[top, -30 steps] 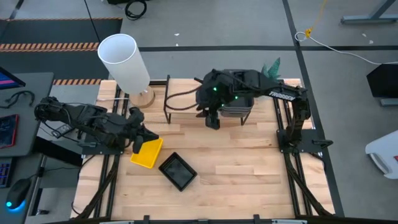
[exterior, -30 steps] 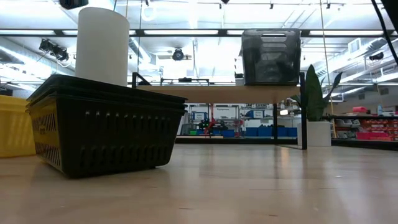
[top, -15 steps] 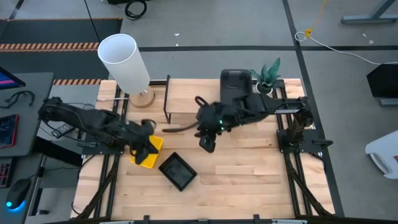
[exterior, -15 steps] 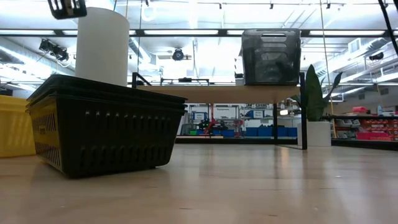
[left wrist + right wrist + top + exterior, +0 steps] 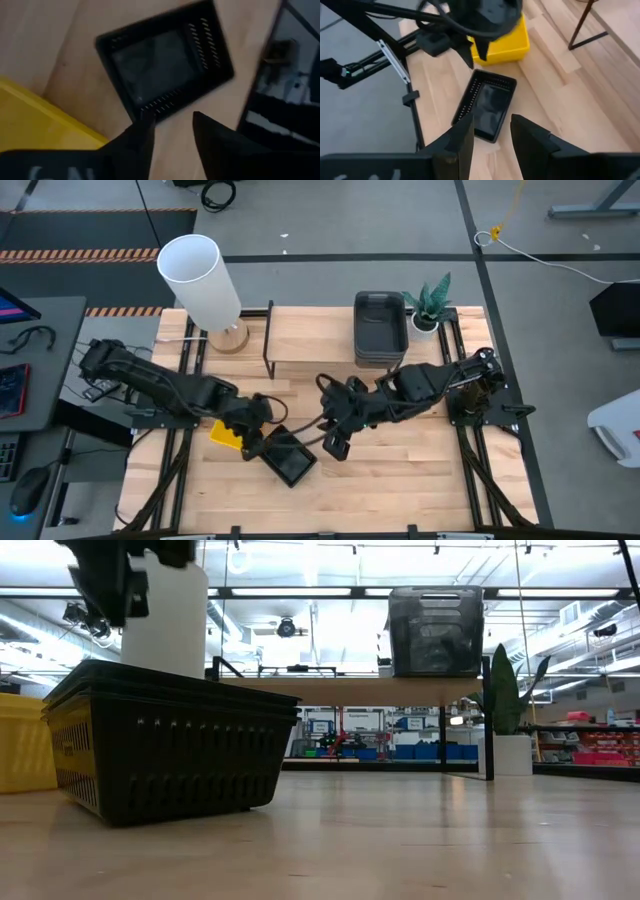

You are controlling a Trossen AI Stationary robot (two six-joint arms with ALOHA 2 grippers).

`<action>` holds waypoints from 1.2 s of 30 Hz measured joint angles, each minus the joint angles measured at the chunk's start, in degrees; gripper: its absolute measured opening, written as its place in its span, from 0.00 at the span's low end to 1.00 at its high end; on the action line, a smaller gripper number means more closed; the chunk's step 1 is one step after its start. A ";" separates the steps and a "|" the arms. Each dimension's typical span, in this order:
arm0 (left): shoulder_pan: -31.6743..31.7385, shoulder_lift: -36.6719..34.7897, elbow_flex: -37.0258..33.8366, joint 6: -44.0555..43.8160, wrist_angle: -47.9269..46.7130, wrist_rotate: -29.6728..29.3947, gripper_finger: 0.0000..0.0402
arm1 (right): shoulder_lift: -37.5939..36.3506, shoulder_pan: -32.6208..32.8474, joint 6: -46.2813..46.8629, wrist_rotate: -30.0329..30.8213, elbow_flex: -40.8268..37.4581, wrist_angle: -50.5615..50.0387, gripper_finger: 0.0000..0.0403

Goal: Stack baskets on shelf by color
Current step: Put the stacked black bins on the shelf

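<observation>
A small black slotted basket (image 5: 288, 457) rests on its base on the table, near the front and left of centre; it also shows in the low view (image 5: 170, 740). A yellow basket (image 5: 224, 436) rests on the table just left of it. A larger dark grey basket (image 5: 380, 328) stands on the right end of the shelf (image 5: 310, 335). My left gripper (image 5: 172, 125) is open and empty, above the black basket's left end (image 5: 165, 65). My right gripper (image 5: 492, 127) is open and empty, above the table just right of the black basket (image 5: 487, 107).
A white cylinder lamp (image 5: 200, 280) stands at the table's far left corner. A small potted plant (image 5: 432, 305) stands beside the shelf's right end. The shelf's left and middle parts are bare wood. Bare tabletop lies in front and to the right (image 5: 420, 470).
My right gripper has left the dark grey basket on the shelf and come toward the near edge, to the black basket's right side. My left gripper has gone from over the yellow basket rightward and down toward the black basket. The baskets have stayed put.
</observation>
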 joint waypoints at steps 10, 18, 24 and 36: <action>2.51 8.86 -0.04 8.07 6.07 -0.19 0.48 | 0.15 2.41 2.72 4.24 0.00 -0.17 0.33; 3.43 10.45 0.02 21.56 7.70 -0.66 0.41 | 0.15 3.98 6.91 4.11 0.00 1.07 0.33; 2.15 10.45 1.66 34.86 9.93 -6.37 0.37 | -0.10 5.38 10.28 3.72 0.02 0.91 0.33; 2.69 10.55 1.75 46.63 18.36 -4.18 0.35 | -2.45 8.66 11.94 11.85 0.09 2.15 0.33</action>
